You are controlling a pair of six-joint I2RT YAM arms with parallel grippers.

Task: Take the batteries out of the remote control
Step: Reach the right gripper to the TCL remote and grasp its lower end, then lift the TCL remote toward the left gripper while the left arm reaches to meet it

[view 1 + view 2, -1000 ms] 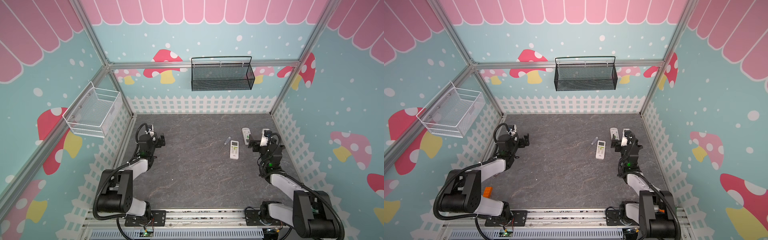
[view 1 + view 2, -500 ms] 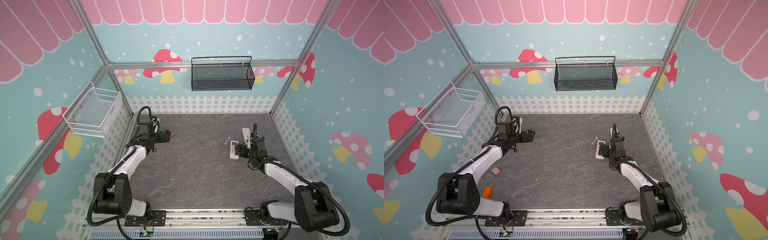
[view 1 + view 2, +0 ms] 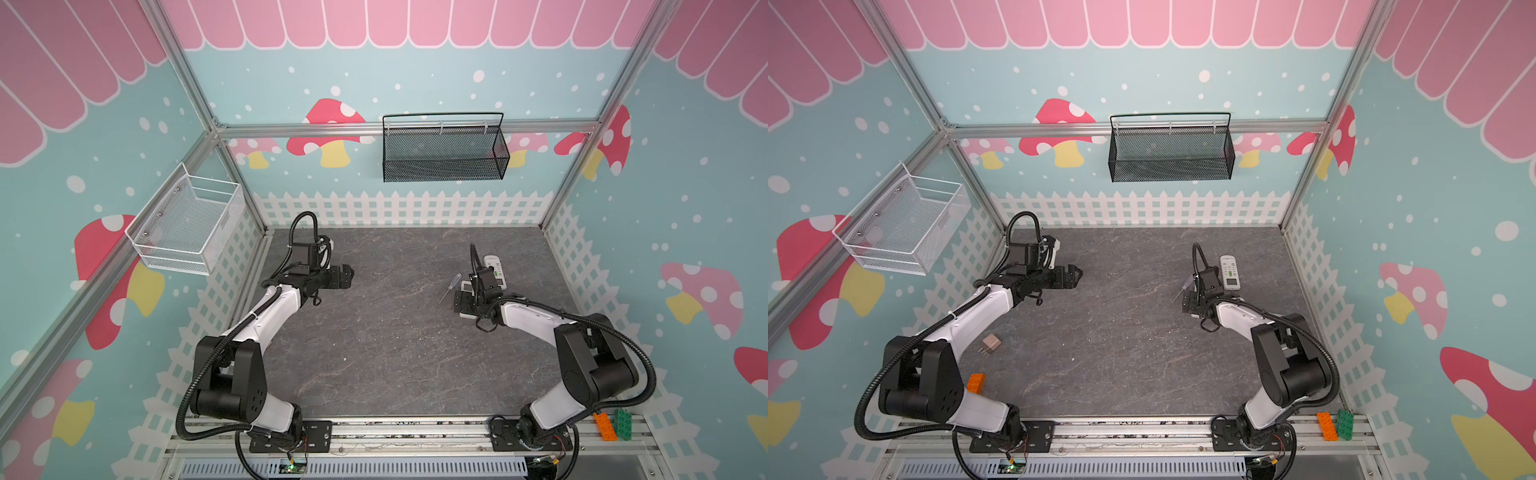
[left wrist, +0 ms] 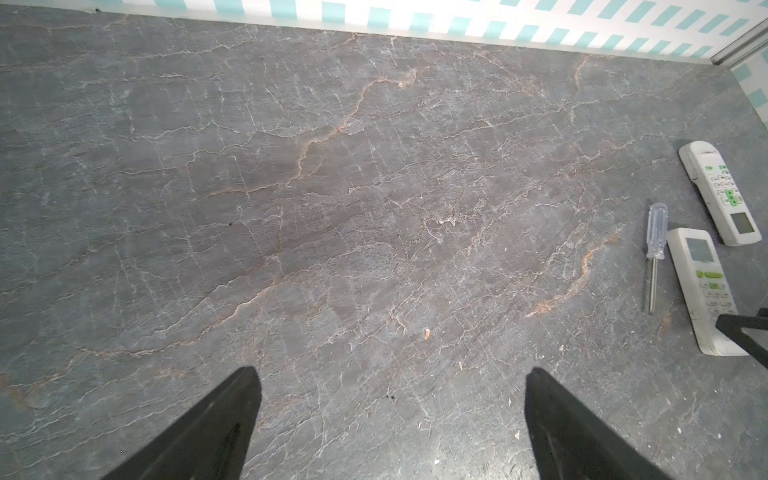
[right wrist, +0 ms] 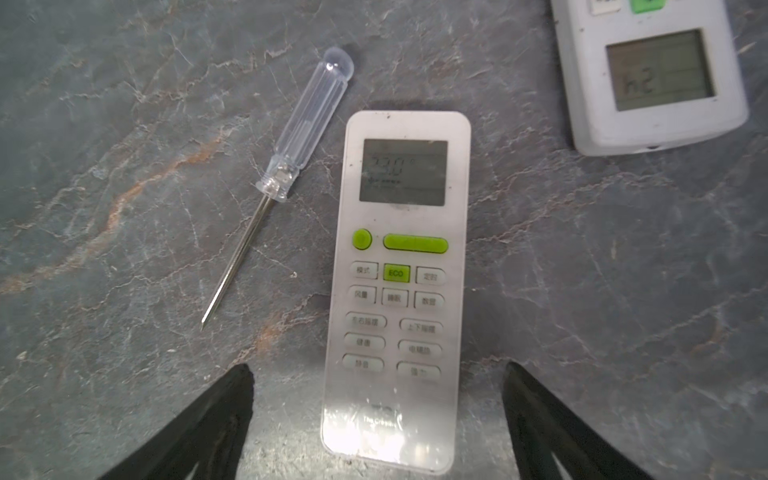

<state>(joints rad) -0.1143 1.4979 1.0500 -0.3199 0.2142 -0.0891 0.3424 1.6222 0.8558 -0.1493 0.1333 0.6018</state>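
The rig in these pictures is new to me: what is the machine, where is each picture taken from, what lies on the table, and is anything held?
Two robot arms stand at the front edge of a grey table; each ends in a two-fingered claw. Both top views look down on the whole scene; each wrist view looks out along one arm's claw. The left claw is open over bare table, holding nothing. The right claw hangs open over the end of a white remote lying face up, not gripping it. Beside that lie a screwdriver and a second remote. No batteries are in view.
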